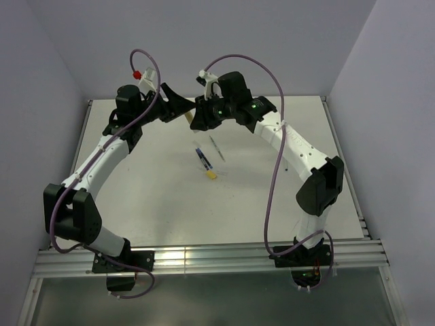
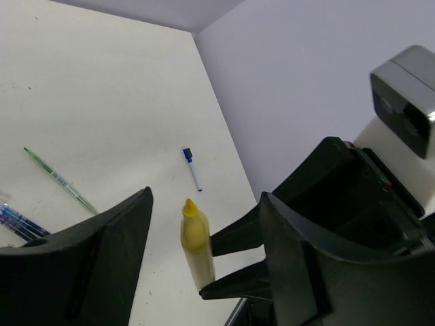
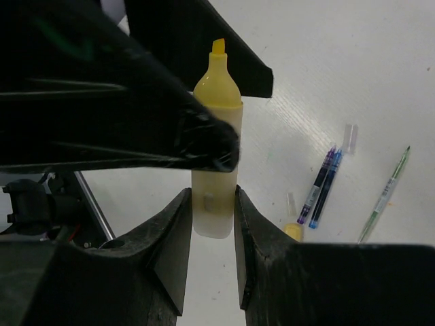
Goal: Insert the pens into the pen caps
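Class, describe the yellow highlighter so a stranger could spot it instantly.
Over the far middle of the white table, the right gripper pinches a fat highlighter. Unlike the thin pens lying below, it is yellow, uncapped and off the table.

Yel. highlighter (image 3: 217, 95), blue pens (image 3: 323, 187), grn pen (image 3: 386, 193), wht table (image 3: 353, 68).

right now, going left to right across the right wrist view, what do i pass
yellow highlighter, yellow cap, pair of blue pens, clear cap, green pen
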`<state>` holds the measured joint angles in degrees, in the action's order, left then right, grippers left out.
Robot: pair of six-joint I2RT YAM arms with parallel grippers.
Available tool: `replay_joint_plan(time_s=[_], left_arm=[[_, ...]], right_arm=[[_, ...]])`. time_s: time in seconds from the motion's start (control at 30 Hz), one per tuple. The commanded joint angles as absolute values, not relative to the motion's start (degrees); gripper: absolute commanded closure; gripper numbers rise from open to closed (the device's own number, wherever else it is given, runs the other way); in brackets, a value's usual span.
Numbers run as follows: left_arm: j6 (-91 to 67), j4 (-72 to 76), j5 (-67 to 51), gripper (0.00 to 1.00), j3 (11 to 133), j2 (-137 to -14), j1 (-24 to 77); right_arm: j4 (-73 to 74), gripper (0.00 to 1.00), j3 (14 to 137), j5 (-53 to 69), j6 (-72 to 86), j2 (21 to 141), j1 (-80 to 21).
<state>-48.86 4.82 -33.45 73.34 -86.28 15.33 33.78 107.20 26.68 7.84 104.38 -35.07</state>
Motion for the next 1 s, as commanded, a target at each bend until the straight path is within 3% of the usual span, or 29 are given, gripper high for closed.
replay_joint_plan(time_s=[0.0, 0.1, 0.13, 0.33, 0.43, 0.47, 0.5, 0.57, 0.7, 0.77, 0.87, 0.97], left_arm=[[-50.6, 6.0, -33.3, 0.31, 75.0, -86.4, 15.7], [-51.7, 7.3, -34.5, 0.46, 74.1, -86.1, 15.7], [-52.1, 7.8, -35.2, 0.57, 73.8, -86.2, 15.7], [-57.4, 13.3, -43.8, 1.0, 71.9, -86.2, 15.7], [-58.8, 17.9, -49.9, 1.0, 70.9, -85.7, 15.6], [-59.1, 20.4, -51.4, 1.0, 70.1, -85.3, 15.3], [-59.8, 23.0, -52.6, 1.0, 69.5, -85.0, 15.1], [-64.0, 33.4, -55.4, 1.0, 67.2, -84.3, 14.7], [-77.7, 58.7, -58.3, 1.0, 62.6, -85.7, 14.6], [-85.5, 70.2, -58.8, 1.0, 61.3, -87.4, 14.7], [-89.1, 75.4, -59.0, 1.0, 60.9, -88.2, 14.7], [-88.2, 76.1, -59.7, 1.0, 61.3, -88.0, 14.8]], right_arm=[[31.2, 1.0, 107.6, 26.8, 8.3, 99.8, -35.5], [31.0, 1.0, 107.8, 26.5, 8.6, 99.8, -35.6], [31.1, 1.0, 107.9, 26.3, 8.7, 99.7, -35.6], [31.0, 1.0, 108.8, 29.1, 8.0, 100.1, -35.5], [31.1, 0.88, 109.3, 33.6, 7.7, 99.8, -34.9], [31.1, 0.66, 109.1, 36.7, 7.9, 99.6, -34.3], [31.1, 0.51, 108.9, 38.1, 8.0, 99.1, -33.9], [30.8, 0.33, 107.8, 44.3, 8.7, 98.8, -33.1], [28.8, 0.34, 105.2, 55.7, 11.7, 99.3, -31.2], [26.0, 0.42, 103.0, 59.0, 14.0, 99.0, -31.0], [20.6, 0.56, 99.8, 64.7, 18.7, 97.7, -30.8], [16.8, 0.62, 96.8, 67.8, 22.0, 96.2, -30.6]])
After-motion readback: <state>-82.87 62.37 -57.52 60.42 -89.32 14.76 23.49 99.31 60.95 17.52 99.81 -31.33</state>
